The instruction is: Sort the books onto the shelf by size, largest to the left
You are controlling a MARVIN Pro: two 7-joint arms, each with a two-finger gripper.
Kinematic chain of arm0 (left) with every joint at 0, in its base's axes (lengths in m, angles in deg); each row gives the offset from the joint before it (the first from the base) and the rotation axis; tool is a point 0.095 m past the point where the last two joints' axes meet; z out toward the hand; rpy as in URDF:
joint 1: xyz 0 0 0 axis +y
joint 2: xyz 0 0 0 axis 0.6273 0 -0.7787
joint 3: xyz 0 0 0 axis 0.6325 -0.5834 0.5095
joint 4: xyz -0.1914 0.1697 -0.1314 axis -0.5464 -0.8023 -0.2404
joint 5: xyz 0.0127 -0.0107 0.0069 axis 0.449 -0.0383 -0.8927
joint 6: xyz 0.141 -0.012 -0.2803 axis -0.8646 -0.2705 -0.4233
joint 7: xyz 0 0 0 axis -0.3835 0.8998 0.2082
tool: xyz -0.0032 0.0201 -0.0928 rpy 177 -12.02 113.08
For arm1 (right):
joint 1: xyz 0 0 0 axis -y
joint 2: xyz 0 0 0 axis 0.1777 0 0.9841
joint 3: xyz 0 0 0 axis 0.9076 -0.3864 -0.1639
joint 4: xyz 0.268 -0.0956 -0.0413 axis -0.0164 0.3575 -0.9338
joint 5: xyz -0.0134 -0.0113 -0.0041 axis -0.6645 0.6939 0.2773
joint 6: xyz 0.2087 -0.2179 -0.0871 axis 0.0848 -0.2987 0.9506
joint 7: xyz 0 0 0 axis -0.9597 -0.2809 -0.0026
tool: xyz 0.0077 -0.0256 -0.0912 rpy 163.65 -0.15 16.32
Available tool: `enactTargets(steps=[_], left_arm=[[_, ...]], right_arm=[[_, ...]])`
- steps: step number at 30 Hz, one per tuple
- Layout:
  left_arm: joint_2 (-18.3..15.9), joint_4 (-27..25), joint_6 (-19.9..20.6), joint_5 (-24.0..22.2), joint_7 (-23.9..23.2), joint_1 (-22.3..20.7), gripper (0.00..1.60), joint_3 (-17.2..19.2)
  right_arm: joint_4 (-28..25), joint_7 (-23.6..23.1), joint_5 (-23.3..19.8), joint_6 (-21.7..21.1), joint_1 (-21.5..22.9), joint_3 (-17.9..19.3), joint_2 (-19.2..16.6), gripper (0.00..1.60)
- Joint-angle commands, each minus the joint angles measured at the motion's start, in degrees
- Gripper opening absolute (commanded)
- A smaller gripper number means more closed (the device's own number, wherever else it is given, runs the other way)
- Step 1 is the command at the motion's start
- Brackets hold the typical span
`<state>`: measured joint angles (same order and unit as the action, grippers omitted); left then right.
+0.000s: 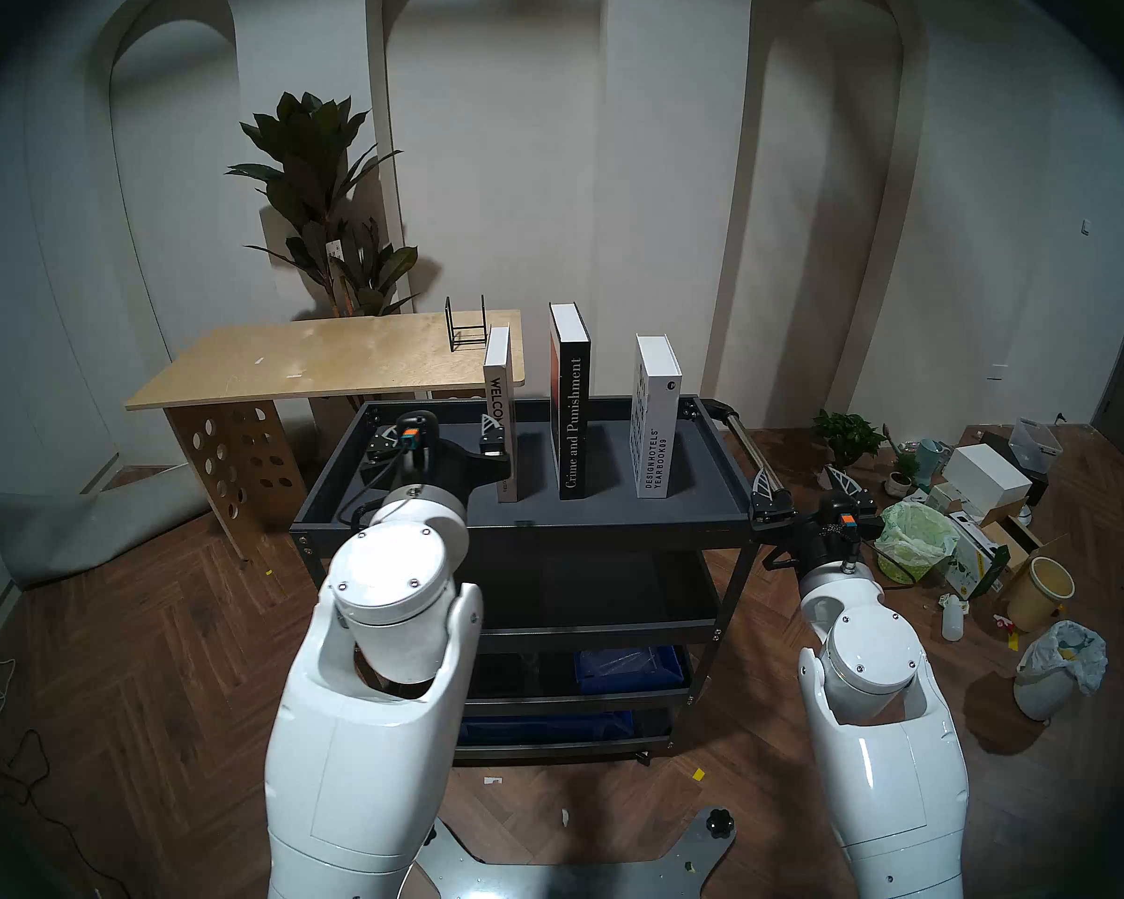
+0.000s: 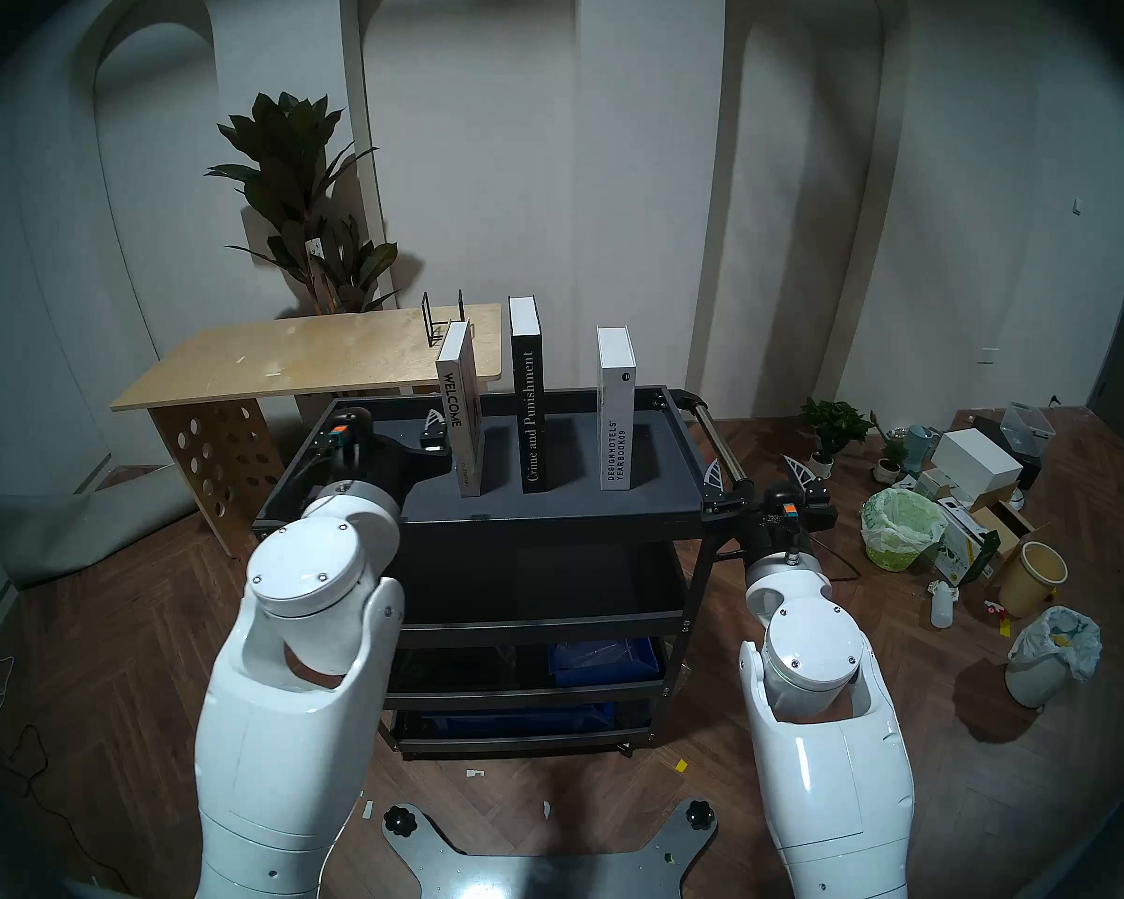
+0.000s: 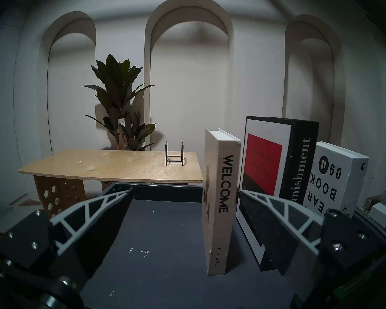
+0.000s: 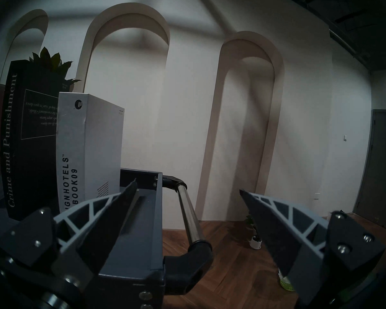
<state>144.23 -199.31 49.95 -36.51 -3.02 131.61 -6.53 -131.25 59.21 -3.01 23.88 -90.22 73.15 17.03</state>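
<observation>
A small black wire rack (image 1: 466,323) stands on the plywood table (image 1: 326,366); a leafy plant (image 1: 326,210) rises behind the table.

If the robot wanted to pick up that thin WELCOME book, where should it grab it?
Probably across its two flat covers, low on the spine edge, coming in from the front. The WELCOME book stands upright and thin, with gaps on both sides, so the open left end effector can straddle it. Both fingers are still in front of the books.
</observation>
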Motion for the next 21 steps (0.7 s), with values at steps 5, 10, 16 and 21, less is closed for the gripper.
enactTargets(steps=[5,10,16,21], left_arm=[[0.9,8.9,-5.8,4.0,11.3,-7.9,1.60,-7.5],[2.0,12.2,-7.2,3.9,15.7,-10.2,1.60,-7.9],[3.6,15.0,-8.0,1.5,19.0,-13.8,1.60,-8.2],[3.6,14.1,-7.7,-0.8,19.1,-13.8,1.60,-8.3]], right_arm=[[1.2,-2.0,-3.1,2.1,2.6,3.6,-1.8,1.60],[1.4,-2.6,-4.1,2.4,2.5,4.9,-2.2,1.60],[1.9,-3.8,-5.7,3.2,2.2,6.6,-2.7,1.60],[2.0,-4.2,-6.2,3.6,2.1,6.9,-2.7,1.60]])
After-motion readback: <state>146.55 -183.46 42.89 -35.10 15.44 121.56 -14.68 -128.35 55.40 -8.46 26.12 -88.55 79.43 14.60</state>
